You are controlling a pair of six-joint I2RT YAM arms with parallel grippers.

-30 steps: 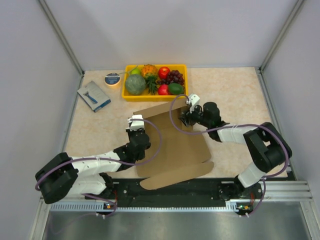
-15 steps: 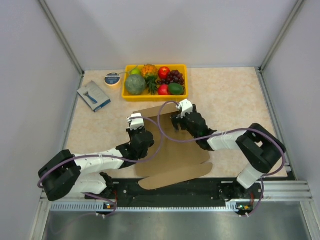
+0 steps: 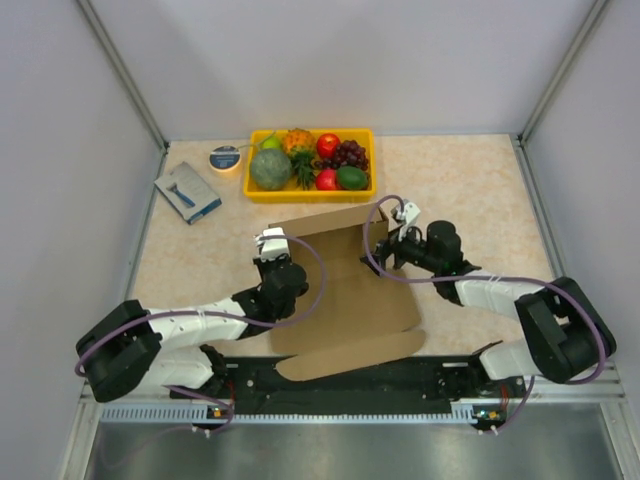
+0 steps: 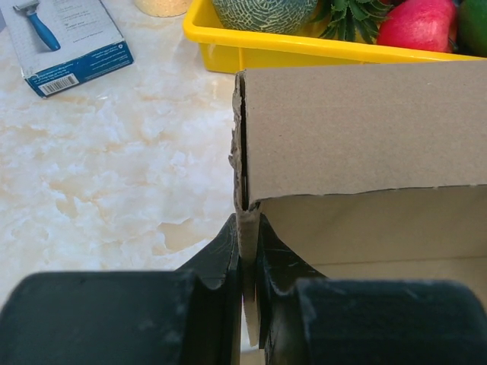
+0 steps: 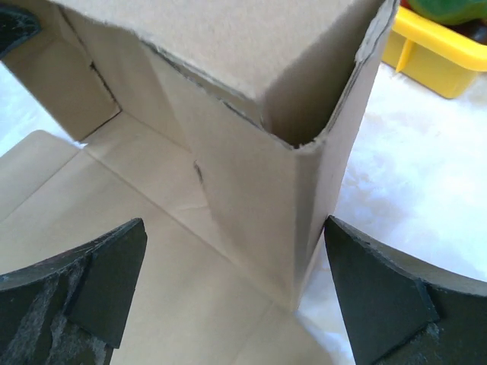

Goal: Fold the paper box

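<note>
**Box part-folded: left clamping a corner, right jaws wide**

The paper box (image 3: 345, 300) is lying at the near centre of the table (image 3: 470, 170), between the 2 arms. Its base panel is lying flat. The rear wall is standing up, just in front of the yellow tray (image 3: 300, 196). A long flap with rounded ends is lying flat at the near edge, towards the arm bases.

The left end effector (image 4: 245, 228) is pinching the box at its rear left corner. The jaws are standing narrow, with a thin upright cardboard edge clamped between them. In the left wrist view the rear wall is running off to the right from that edge.

The right end effector (image 5: 243, 266) is sitting at the rear right corner with its jaws spread wide. Its fingers (image 5: 106, 281) are straddling the raised corner, 1 on each side. Neither is touching cardboard and it is holding nothing. In the right wrist view that corner is standing folded, with a torn-looking top edge.

The tray is holding a green melon (image 3: 270, 169), a red apple (image 3: 328, 145), dark grapes (image 3: 350, 153) and other fruit. A blue-and-grey packet (image 3: 188, 192) is lying at the rear left of the table. A small round tan-rimmed object (image 3: 225, 157) is sitting just beside the tray's left end; I cannot tell what it is.
</note>
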